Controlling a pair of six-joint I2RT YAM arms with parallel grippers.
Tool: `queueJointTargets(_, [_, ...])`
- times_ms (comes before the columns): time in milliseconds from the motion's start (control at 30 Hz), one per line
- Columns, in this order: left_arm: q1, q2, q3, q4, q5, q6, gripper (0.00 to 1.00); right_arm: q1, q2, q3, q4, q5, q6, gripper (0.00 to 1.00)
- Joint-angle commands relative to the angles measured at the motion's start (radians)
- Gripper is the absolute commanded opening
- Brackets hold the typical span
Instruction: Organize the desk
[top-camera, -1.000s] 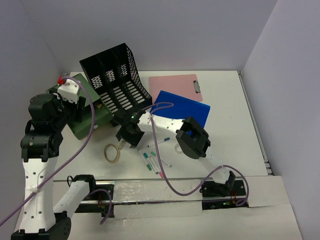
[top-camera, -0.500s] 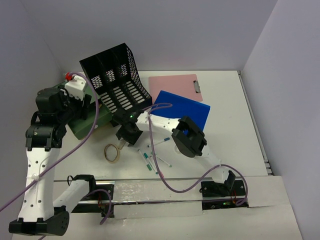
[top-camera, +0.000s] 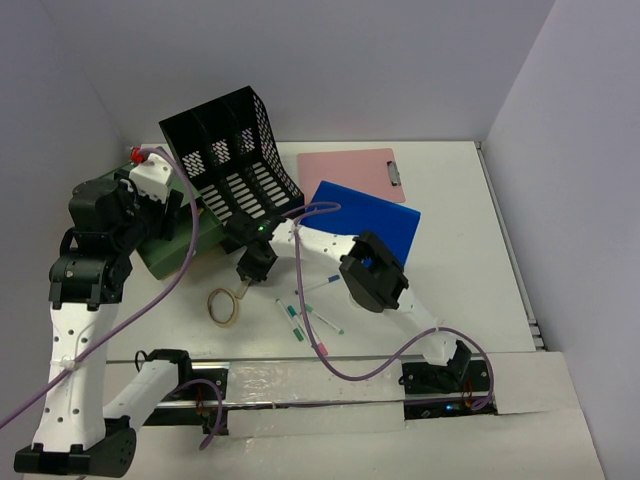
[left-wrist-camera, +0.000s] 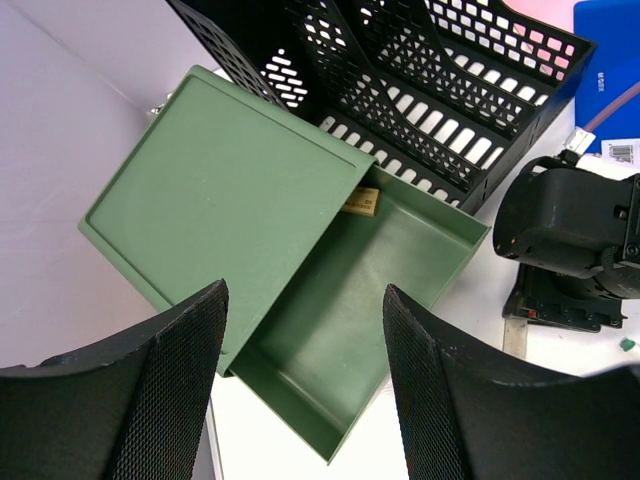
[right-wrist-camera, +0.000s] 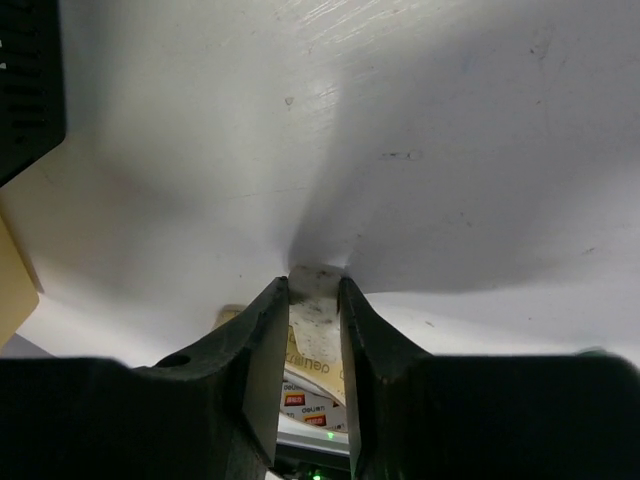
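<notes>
Desk (top-camera: 470, 290): white top, lilac-grey walls, spread under both arms.
Right gripper (right-wrist-camera: 313, 287): narrow, pinched on a small pale block (right-wrist-camera: 317, 318) with its tips down at the desk.
Left gripper (left-wrist-camera: 303, 300): wide, empty, above the green box (left-wrist-camera: 215, 195) with its drawer (left-wrist-camera: 385, 270) out.
Beyond: black file rack (top-camera: 230, 155) just behind the box; tape ring (top-camera: 224, 306) near the right gripper.

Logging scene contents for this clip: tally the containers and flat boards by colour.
Black: 1, mesh file rack
Green: 1, drawer box
Pink: 1, clipboard
Blue: 1, folder
Total: 4
</notes>
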Motion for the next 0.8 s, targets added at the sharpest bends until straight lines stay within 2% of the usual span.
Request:
queueJointTargets(0, [-0.008, -0.009, 0.023, 0.060, -0.019, 0.007, 0.70, -0.005, 0.049, -0.063, -0.035, 0.013, -0.031, 0.23])
queueJointTargets(233, [-0.011, -0.009, 0.012, 0.056, -0.020, 0.013, 0.70, -0.005, -0.002, -0.112, 0.037, 0.038, -0.070, 0.00])
queueJointTargets(767, [-0.011, 0.011, 0.021, 0.030, 0.063, -0.005, 0.70, -0.035, -0.376, -0.453, 0.271, 0.199, -0.095, 0.00])
